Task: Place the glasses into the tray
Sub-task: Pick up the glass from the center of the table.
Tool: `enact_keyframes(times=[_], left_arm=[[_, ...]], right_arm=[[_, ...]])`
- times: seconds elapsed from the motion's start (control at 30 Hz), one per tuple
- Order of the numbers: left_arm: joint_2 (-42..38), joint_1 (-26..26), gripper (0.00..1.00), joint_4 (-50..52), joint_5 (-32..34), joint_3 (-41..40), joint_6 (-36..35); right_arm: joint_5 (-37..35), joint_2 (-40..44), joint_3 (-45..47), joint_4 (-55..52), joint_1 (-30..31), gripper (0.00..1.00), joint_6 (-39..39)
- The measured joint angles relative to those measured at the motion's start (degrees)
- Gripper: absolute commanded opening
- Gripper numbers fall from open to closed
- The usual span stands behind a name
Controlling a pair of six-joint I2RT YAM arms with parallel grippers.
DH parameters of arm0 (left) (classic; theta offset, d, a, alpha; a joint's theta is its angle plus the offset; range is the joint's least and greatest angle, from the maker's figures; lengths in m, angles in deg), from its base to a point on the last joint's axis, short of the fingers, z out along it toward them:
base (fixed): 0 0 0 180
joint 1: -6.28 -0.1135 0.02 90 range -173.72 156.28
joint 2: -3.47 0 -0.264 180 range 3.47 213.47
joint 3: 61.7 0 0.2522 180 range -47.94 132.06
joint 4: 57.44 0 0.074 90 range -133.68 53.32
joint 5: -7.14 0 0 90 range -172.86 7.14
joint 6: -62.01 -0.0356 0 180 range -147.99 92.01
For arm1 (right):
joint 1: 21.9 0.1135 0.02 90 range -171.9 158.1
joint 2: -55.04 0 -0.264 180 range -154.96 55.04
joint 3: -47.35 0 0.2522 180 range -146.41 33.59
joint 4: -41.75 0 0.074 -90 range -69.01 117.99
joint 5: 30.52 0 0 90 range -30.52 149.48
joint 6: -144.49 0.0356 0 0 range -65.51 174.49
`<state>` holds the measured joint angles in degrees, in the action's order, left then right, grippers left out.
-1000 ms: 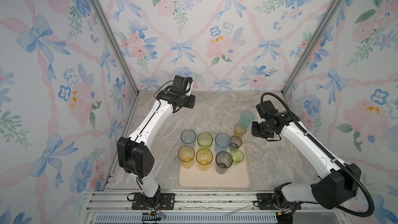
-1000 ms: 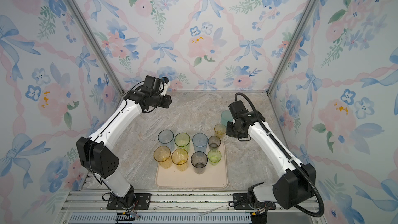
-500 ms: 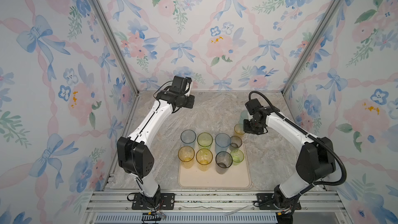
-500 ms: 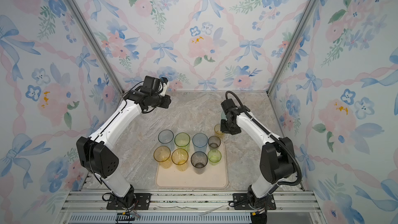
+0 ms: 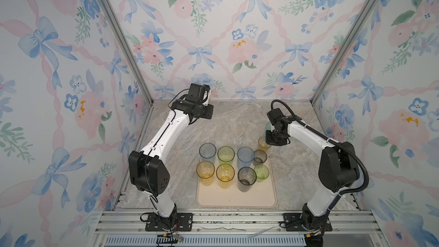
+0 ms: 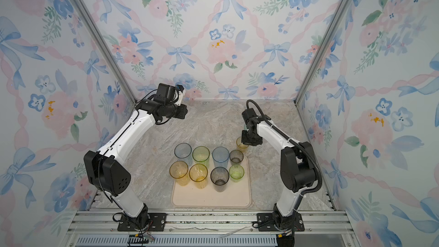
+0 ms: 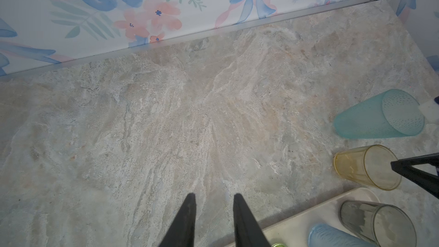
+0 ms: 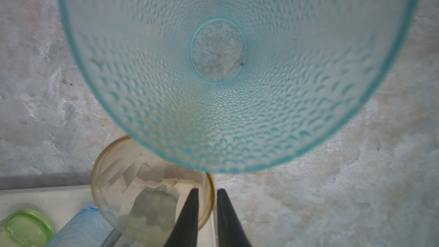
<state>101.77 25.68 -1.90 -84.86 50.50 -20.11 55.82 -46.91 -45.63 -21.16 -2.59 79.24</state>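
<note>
The short amber glass [image 8: 142, 198] stands upright, mouth up, on the table [image 7: 166, 115] just beside the far right corner of the tray [image 5: 237, 198], with the tall teal glass [image 8: 213, 67] close beyond it, farther from the tray. The right gripper [image 8: 206, 191] meets it from above, along its vertical axis, one finger inside the mouth and one outside. The jaws are nearly together and, as I judge, not yet pinching the wall on the right arm's side. The carry would run up, then toward the robot's base and left, past the eight glasses [image 5: 247, 179] in the tray. The left gripper [image 7: 213, 197], fingers apart and empty, hangs well apart over bare table
</note>
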Motion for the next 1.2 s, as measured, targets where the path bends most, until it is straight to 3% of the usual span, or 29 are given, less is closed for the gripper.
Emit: enact_keyframes(times=[0.37,0.77,1.2], left_arm=[[0.00,-0.11,0.30,0.00,-0.02,0.04,-0.20],[0.13,-0.48,0.30,0.00,-0.04,0.04,-0.20],[0.17,-0.48,0.29,0.00,-0.26,0.09,-0.17]], right_arm=[[0.02,-2.91,-1.77,0.50,-0.11,0.13,-0.39],[0.02,-3.74,-1.79,0.57,-0.15,0.00,-1.03],[0.04,-1.07,-1.79,-0.28,-0.13,0.00,-1.27]])
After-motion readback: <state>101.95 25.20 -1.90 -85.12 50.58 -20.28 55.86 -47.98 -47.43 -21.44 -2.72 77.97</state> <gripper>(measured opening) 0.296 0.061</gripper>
